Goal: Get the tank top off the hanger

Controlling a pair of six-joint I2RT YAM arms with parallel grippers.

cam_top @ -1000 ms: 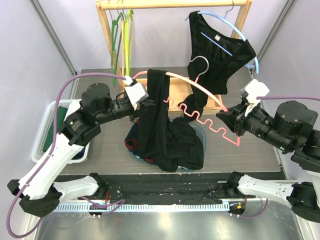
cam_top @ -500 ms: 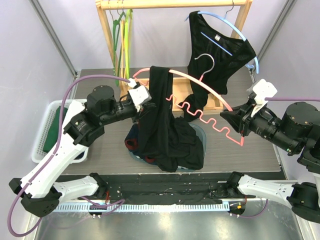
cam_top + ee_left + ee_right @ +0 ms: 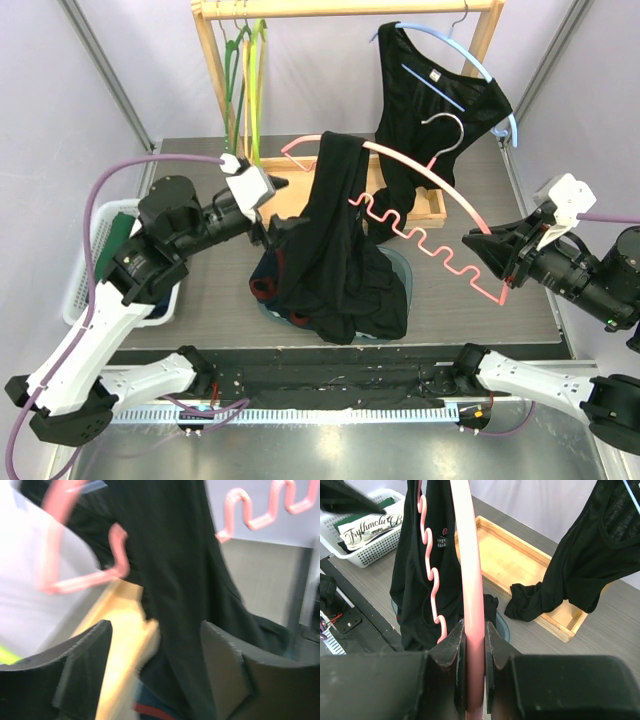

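Tank top (image 3: 335,235) hangs limp, light; I'd pinch its shoulder fold, left gripper (image 3: 155,635) jaws wide, right gripper (image 3: 474,635) clamping pink hanger (image 3: 472,580).

Noted: hanger (image 3: 470,580) smooth glossy pink plastic; tank top (image 3: 335,230) thin matt black cloth; rack (image 3: 350,8) and tray (image 3: 520,560) pale bare wood; basket (image 3: 375,548) white perforated plastic; table (image 3: 225,300) matt grey wood-grain.

Bare grey tabletop (image 3: 455,312) lies open right of the heap of dark clothes (image 3: 270,290). A narrower strip is open between the heap and the white plastic mesh basket (image 3: 80,280).

The pink plastic hanger with a wavy lower bar (image 3: 470,580) spans mid-table. The black tank top (image 3: 335,215) drapes from it to the heap and blocks crossing.

The second black garment on a blue hanger (image 3: 440,100) and the shallow wooden tray (image 3: 295,195) close the rear.
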